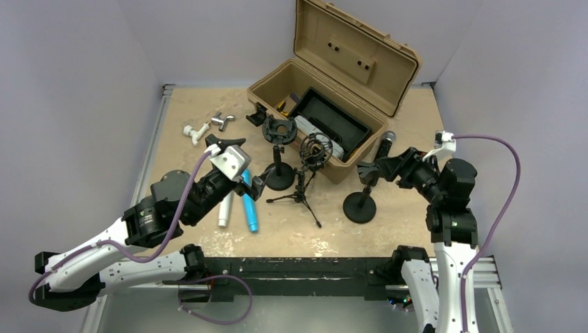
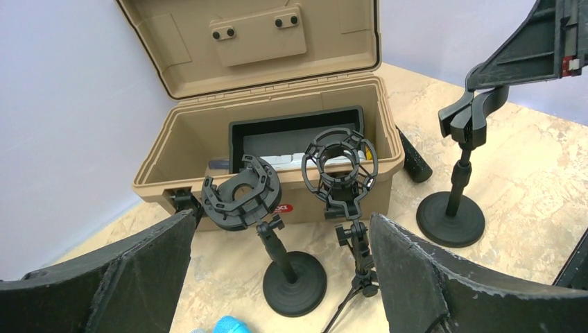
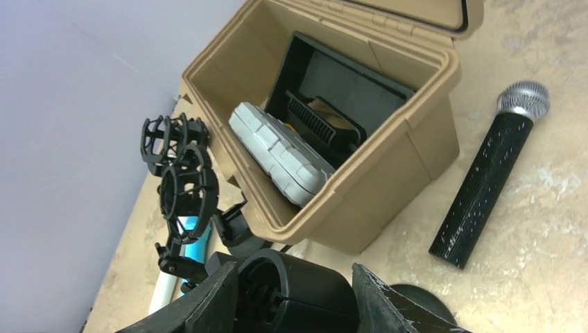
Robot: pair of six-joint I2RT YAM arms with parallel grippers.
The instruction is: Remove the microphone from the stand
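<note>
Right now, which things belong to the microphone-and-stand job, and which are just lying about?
Job: black handheld microphone with silver grille; black round-base clip stand.
Lying about: tan plastic toolbox; two black shock mounts; blue microphone; white microphone.

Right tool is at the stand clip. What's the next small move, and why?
Probably open the right tool and back off: it grips the empty clip, and the black microphone already lies on the table beside the box.
</note>
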